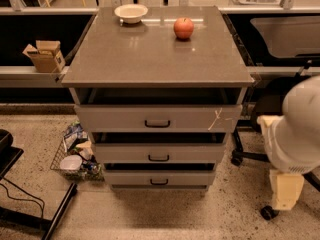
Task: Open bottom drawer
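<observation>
Approach stage. Pincer [286,190], fully open, hangs beyond the tabletop's [150,59] right edge; next, it must reach the bottom drawer's [125,178] handle [159,182].

My gripper [286,190], matt cream plastic, hangs right of the bottom drawer [130,178], whose front looks smooth and matt

A bowl [131,13] is sitting at the back left on the cabinet [150,59] and an apple [183,28] right of it. Below the top, three drawers [125,153] are lying stacked, with the bottom drawer [130,178] lowest, just above the floor [165,219]. A box [44,55] is resting on the shelf [20,75] left of the cabinet, a basket [75,156] is standing on the floor at its lower left, and the gripper [286,188] is hanging at the right, below the arm [300,129], well apart from the drawers.
</observation>
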`<state>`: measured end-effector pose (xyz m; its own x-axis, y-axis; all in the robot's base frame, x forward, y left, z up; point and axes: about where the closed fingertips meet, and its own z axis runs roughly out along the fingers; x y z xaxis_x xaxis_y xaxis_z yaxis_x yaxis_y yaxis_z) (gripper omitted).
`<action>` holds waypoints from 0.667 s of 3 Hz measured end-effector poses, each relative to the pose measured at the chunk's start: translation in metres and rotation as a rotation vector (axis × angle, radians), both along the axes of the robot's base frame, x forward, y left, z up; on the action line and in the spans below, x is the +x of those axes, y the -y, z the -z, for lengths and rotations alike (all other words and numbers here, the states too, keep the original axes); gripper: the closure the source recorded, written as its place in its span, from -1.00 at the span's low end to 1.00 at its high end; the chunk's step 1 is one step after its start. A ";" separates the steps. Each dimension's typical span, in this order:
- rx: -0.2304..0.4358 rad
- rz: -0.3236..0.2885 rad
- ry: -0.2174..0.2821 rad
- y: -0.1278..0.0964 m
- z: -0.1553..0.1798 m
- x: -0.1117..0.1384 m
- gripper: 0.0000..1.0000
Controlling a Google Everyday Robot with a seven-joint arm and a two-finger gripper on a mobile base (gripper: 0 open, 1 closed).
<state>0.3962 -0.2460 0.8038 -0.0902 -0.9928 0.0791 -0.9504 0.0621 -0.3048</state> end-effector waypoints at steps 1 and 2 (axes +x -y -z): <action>-0.063 -0.036 -0.080 0.004 0.077 -0.006 -1.00; -0.090 -0.049 -0.141 0.002 0.135 -0.003 -1.00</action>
<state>0.3932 -0.2480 0.6688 -0.0238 -0.9840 0.1768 -0.9853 -0.0069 -0.1707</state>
